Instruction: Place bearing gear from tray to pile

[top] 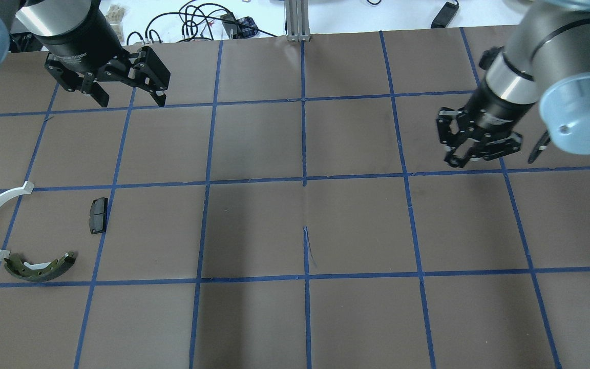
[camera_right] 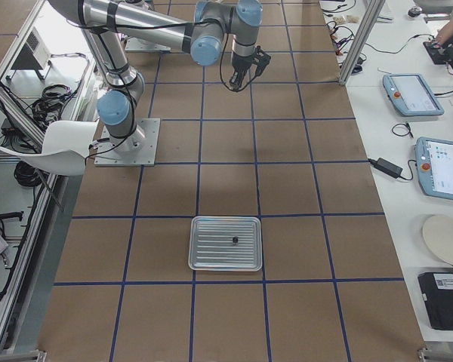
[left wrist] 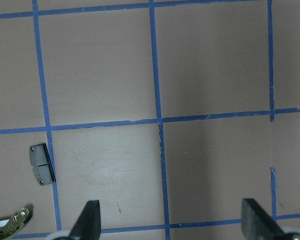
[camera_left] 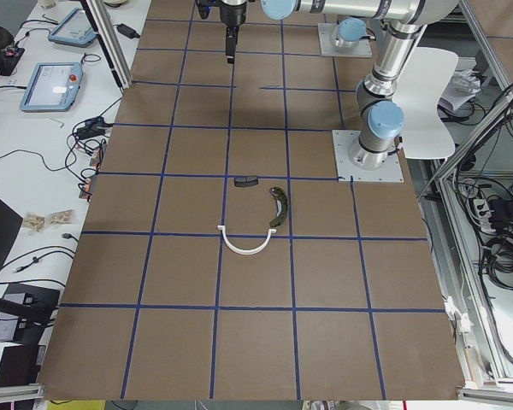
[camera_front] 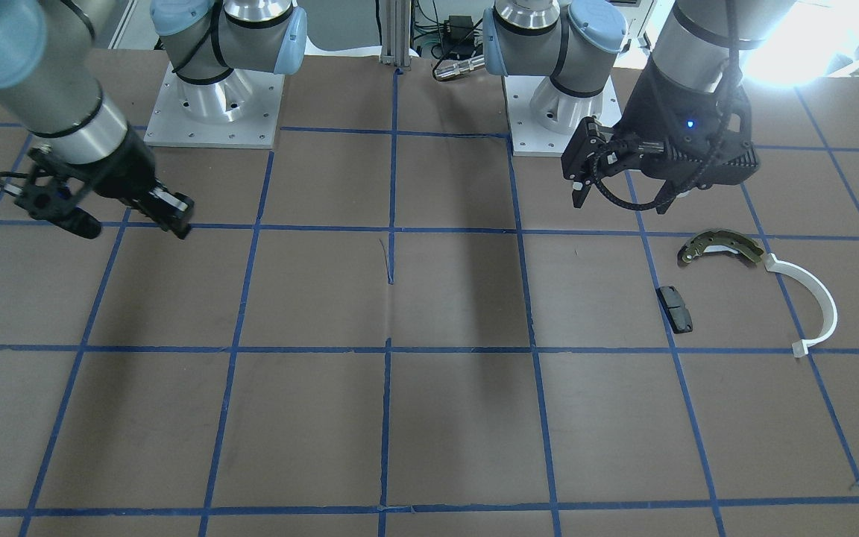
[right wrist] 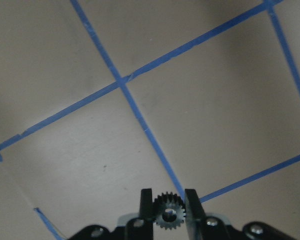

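Bearing gear (right wrist: 169, 214): small, toothed, rigid; likely light and slip-prone. Pinched across its teeth by right gripper (right wrist: 169, 196), over worktop's right half. Left gripper (top: 132, 100) spread, empty. Pile (top: 39, 269) by left edge.

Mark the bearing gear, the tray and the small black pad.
bearing gear (right wrist: 169, 211), right wrist view, centre of the toothed wheel.
tray (camera_right: 211, 260), exterior right view, bare ribbed floor.
black pad (top: 98, 215), overhead view, middle of its top face.
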{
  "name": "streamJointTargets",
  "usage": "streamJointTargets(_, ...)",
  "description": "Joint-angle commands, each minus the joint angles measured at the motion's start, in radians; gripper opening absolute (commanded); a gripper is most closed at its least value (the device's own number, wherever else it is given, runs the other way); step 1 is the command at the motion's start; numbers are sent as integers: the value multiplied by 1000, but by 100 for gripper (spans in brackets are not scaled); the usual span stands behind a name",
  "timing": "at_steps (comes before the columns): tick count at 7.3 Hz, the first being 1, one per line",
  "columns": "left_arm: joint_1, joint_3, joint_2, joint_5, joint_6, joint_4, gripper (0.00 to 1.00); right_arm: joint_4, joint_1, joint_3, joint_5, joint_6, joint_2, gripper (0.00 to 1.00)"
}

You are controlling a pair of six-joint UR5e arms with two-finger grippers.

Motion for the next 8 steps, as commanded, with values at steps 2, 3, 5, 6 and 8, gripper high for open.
streamJointTargets(2, 1, 0, 0, 0, 0, 0, 100, -361, 318, -8, 19, 407, 244, 1)
streamJointTargets(3, 1, 0, 0, 1, 0, 0, 100, -459, 369, -4, 2, 438, 303, 2)
streamJointTargets(5, 1, -2, 0, 1, 2, -2, 100, -472, 382, -4, -9, 439, 337, 6)
streamJointTargets(6, 7, 0, 0, 0, 6, 0, 100, -515, 382, -5, 1, 437, 371, 13)
streamJointTargets(8, 24, -2, 11, 10, 6, -37, 100, -549, 382, -7, 1, 431, 388, 88)
